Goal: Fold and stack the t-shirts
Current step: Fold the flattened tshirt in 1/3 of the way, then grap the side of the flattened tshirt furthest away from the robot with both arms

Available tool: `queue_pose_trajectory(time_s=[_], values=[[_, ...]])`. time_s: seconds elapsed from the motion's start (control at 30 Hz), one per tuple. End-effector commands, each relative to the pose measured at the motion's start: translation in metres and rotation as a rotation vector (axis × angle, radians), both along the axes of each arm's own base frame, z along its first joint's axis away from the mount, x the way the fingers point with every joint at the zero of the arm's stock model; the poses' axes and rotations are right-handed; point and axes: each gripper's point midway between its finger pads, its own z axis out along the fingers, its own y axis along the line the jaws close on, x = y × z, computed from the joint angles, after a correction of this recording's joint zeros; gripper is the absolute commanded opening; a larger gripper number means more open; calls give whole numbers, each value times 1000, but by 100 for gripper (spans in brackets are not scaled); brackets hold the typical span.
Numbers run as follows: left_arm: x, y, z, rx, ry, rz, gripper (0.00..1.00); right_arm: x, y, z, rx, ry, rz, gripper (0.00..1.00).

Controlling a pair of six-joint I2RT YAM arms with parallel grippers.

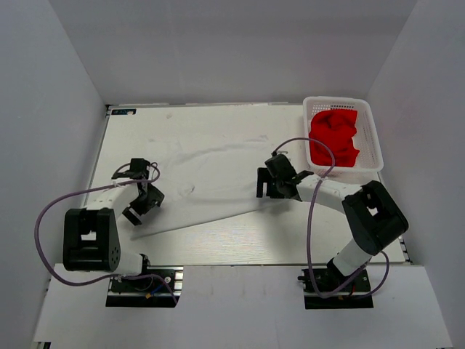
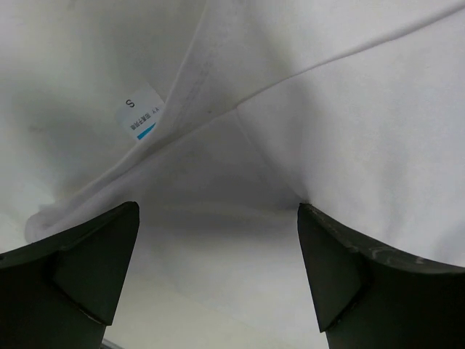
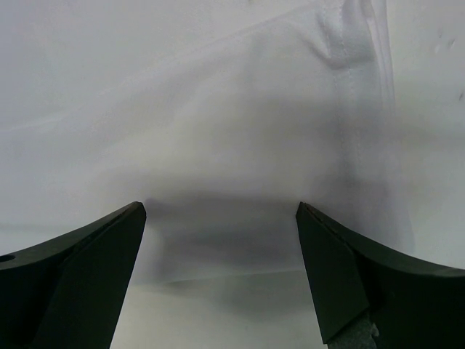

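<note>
Arm bases (image 1: 142,289); t-shirt (image 1: 211,174) on table (image 1: 240,246); walls (image 1: 240,43)

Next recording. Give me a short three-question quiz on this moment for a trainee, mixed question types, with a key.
1. True or false: the bright red cloth t-shirt lies inside the white plastic lattice basket.
2. Which size letter shows on the label of the large white cloth t-shirt? A) S B) M C) L
3. Fill in: the left gripper and right gripper are both ____, with white cloth in front of them.
Key: 1 true; 2 A; 3 open.
</note>
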Motion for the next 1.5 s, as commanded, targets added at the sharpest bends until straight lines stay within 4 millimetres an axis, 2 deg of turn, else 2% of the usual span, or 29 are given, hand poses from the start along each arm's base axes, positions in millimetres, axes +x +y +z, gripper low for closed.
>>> queue_pose_trajectory(time_s=[0.0,0.1,0.13,0.2,0.23,0.3,0.33,0.4,0.47,0.5,0.53,0.57,0.6,0.63,0.67,0.7,0.77,0.8,0.83,0.87,0.93,0.97,1.03,1.07,1.13,1.17,1.23,1.4,1.47], values=[[-4,9,25,49,-49,69,100,-24,-5,6,-43,25,-8,90],[20,9,53,46,-159,63,100,-14,0,35,-43,-53,4,90],[34,9,68,44,-206,64,100,-3,7,53,-23,-94,0,90],[55,8,84,44,-270,55,100,10,2,62,-55,-142,-12,90],[71,8,101,46,-323,44,100,18,6,74,-39,-173,-21,90],[92,9,111,55,-356,19,100,36,7,90,-35,-247,-53,90],[115,11,128,69,-422,-31,100,40,9,94,-29,-268,-58,90],[145,15,151,113,-484,-76,100,60,4,108,-26,-348,-124,90],[167,20,138,148,-439,-96,100,72,1,108,-43,-371,-151,90],[185,20,150,153,-468,-101,100,86,-1,116,-43,-387,-176,90],[196,25,148,161,-460,-102,100,93,-2,109,-70,-380,-169,90],[208,25,121,157,-390,-107,100,102,0,118,-62,-394,-171,90],[231,27,134,153,-424,-116,100,109,8,125,-33,-399,-155,90],[241,34,102,155,-346,-121,100,121,11,113,-29,-376,-134,90],[250,32,117,151,-381,-133,100,126,10,111,-24,-368,-128,90],[273,37,103,140,-365,-137,100,135,11,114,8,-373,-117,90],[283,41,82,124,-301,-143,100,156,11,108,18,-356,-106,90],[303,45,95,121,-341,-137,100,159,11,96,1,-328,-98,90],[309,45,69,115,-296,-139,100,175,13,104,1,-348,-93,90],[320,44,72,107,-317,-154,100,180,12,94,-18,-328,-86,90],[328,45,52,90,-310,-178,100,199,13,101,-21,-345,-87,90],[335,39,49,65,-330,-206,100,202,11,83,-48,-311,-81,90],[342,37,45,61,-352,-238,100,218,12,94,-44,-329,-69,90],[345,36,46,58,-364,-252,100,227,13,80,-62,-310,-64,90],[343,34,30,49,-339,-268,96,238,10,76,-85,-307,-69,90],[343,34,30,49,-339,-269,92,239,8,65,-102,-291,-69,90],[336,33,16,41,-303,-269,78,248,7,64,-98,-298,-72,90],[315,30,-7,22,-255,-283,52,256,3,44,-99,-270,-90,90],[313,30,-7,24,-264,-283,31,259,5,37,-95,-265,-79,90]])
